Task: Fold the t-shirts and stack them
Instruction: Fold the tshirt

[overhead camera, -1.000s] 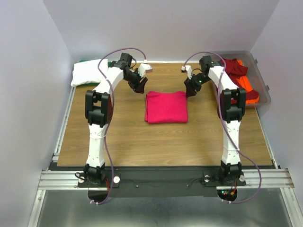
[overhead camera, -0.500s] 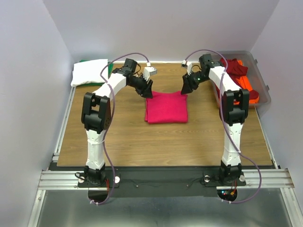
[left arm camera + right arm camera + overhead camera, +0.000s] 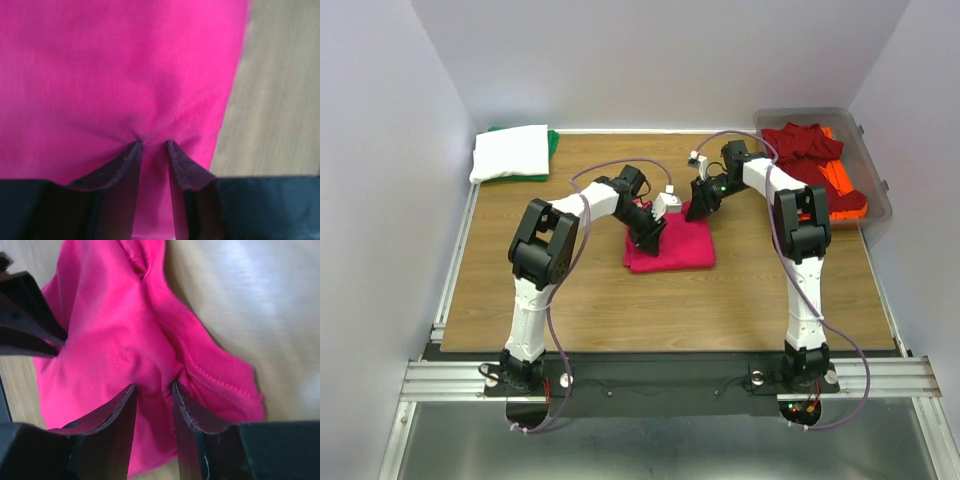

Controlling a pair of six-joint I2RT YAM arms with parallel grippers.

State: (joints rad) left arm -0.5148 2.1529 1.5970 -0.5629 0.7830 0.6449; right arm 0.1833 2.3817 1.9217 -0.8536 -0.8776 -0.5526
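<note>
pink t-shirt [image 3: 675, 250] lay folded mid-table. left gripper [image 3: 153, 143] and right gripper [image 3: 153, 386] each pinched a pucker, left arm near the shirt's middle, right arm at its far side, cloth running nearward from both.

Left pincer [image 3: 152, 144] and right pincer [image 3: 154, 386], reaching inward, both pinch pink t-shirt [image 3: 682, 248].

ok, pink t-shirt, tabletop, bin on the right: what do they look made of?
Pink t-shirt: soft matte knit, likely cotton jersey; fine ribbed weave, stitched hem, puckers where pinched.
Tabletop: wood grain with a mild sheen, probably laminate or veneer; glare shows in the right wrist view.
Bin: clear greyish plastic, glossy; the shirts inside show through its wall.
</note>
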